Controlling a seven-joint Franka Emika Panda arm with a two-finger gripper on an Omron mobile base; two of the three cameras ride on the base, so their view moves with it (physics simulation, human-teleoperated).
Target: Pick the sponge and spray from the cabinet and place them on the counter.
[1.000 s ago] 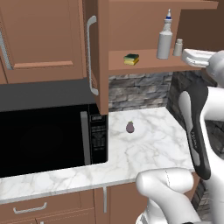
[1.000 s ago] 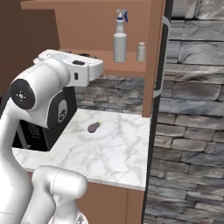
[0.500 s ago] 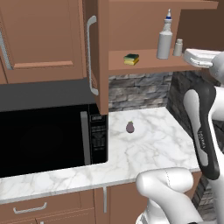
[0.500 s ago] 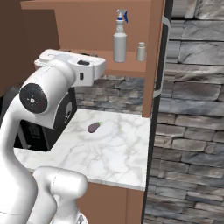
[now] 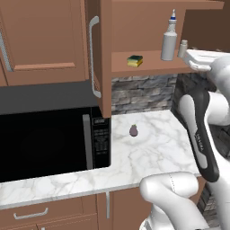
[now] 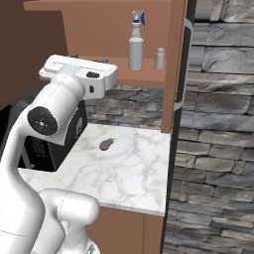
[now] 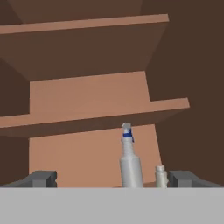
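**Two items on the shelf, spray dead ahead of the open tool**

Two task items sat on the cabinet [image 5: 105, 54] shelf: the spray [image 7: 130, 161] stood upright straight ahead of the tool [image 7: 112, 179], slightly right of centre between its released, empty fingers, its long axis vertical. A small white shaker bottle [image 7: 161, 176] stood just beside it on the right. The sponge [image 5: 134, 60] lay flat further left along the shelf, well apart from the spray. By these views, the spray looked the nearer target; a forward reach should meet it. The counter [image 5: 152, 148] below held only a small purple eggplant [image 5: 133, 130].
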